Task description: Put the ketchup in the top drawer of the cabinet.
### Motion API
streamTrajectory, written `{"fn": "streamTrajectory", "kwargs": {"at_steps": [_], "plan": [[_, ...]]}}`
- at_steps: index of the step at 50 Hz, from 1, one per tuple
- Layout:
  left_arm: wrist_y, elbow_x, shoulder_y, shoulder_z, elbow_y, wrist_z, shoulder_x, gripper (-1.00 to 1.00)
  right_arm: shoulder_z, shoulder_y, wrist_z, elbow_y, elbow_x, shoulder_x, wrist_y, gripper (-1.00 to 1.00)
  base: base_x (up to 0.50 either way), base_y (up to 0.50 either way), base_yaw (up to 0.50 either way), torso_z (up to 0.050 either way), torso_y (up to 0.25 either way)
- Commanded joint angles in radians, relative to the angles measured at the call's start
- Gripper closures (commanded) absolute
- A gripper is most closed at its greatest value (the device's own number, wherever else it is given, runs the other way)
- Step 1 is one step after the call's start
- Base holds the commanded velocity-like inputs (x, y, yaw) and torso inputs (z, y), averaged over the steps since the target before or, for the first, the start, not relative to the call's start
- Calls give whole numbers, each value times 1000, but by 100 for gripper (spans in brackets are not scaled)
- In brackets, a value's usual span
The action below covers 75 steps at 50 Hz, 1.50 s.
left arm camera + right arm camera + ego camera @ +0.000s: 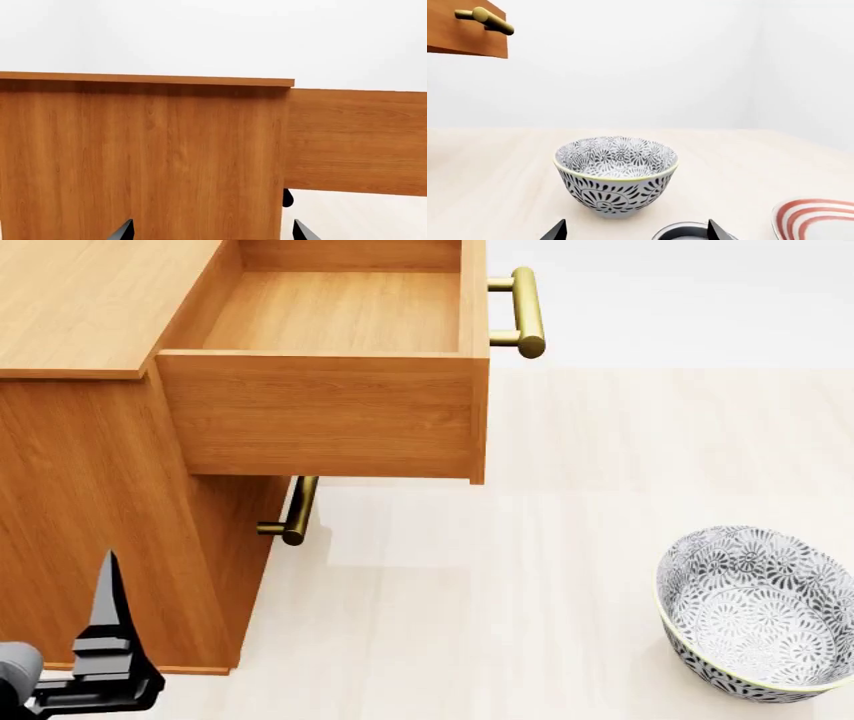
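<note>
The orange-brown cabinet [80,490] stands at the left in the head view. Its top drawer [327,415] is pulled out, brass handle [526,310] on its front, and the inside that shows is bare. My left gripper [213,232] is open, facing the cabinet's side [140,160] with the drawer's side [357,140] beyond. One of its fingers [110,610] shows low at the left of the head view. My right gripper [637,232] is open over the light floor. Only the black top of the ketchup [686,232] shows, between the fingers and close to one of them.
A grey-patterned bowl [616,172] sits just beyond the right gripper, also seen as the bowl [758,615] at the lower right of the head view. A red-striped plate [817,217] lies beside it. The lower drawer's handle [296,510] sticks out under the open drawer.
</note>
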Motion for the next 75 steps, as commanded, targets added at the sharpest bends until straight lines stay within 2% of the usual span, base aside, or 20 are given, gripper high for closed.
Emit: {"fn": "streamTrajectory", "kwargs": {"at_steps": [1, 21, 75], "plan": [[8, -2, 4, 3, -6, -5, -3, -100, 7, 2, 22, -42, 1, 9, 19, -100, 0, 0, 0, 0, 0], [10, -10, -1, 5, -13, -12, -10, -100, 49, 2, 61, -24, 2, 20, 22, -100, 0, 0, 0, 0, 0], [23, -27, -4, 15, -25, -31, -24, -100, 35, 70, 60, 138, 5, 10, -15, -100, 0, 0, 0, 0, 0]]}}
